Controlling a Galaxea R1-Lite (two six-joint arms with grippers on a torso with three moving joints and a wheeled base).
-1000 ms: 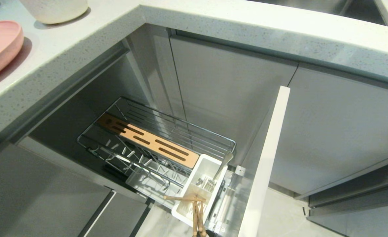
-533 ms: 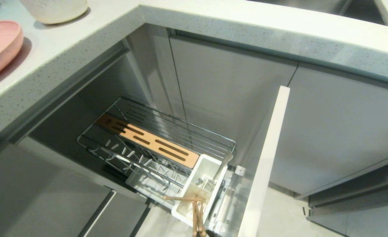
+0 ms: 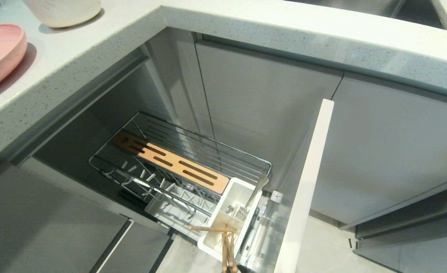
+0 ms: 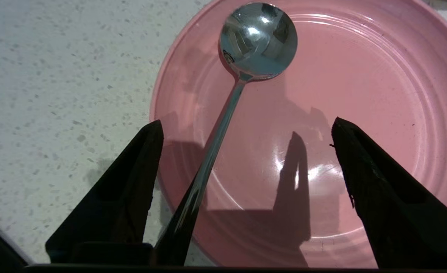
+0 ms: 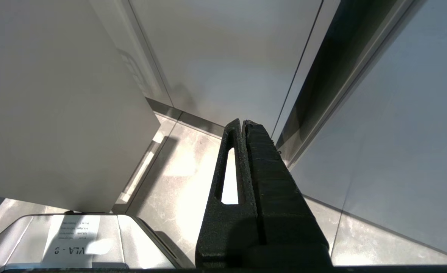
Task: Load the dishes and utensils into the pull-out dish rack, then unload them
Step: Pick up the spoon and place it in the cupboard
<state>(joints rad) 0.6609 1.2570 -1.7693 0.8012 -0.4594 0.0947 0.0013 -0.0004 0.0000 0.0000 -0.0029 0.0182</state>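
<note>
The left gripper (image 4: 246,129) hangs over the pink plate (image 4: 360,94) with its fingers (image 4: 132,182) spread wide and nothing clamped between them. The metal spoon (image 4: 223,117) lies in the gap between the fingers, much nearer one finger than the other, apparently clear of both, though its handle end passes out of sight beneath the gripper body. Its long axis runs away from the gripper, slanted slightly, with the bowl end farthest out, facing up, resting inside the plate; the handle crosses the plate rim toward the wrist. The plate sits on the speckled countertop (image 4: 57,76). The right gripper (image 5: 244,125) is pressed shut and empty, parked low beside the cabinet fronts (image 5: 227,57), pointing toward the floor.
</note>
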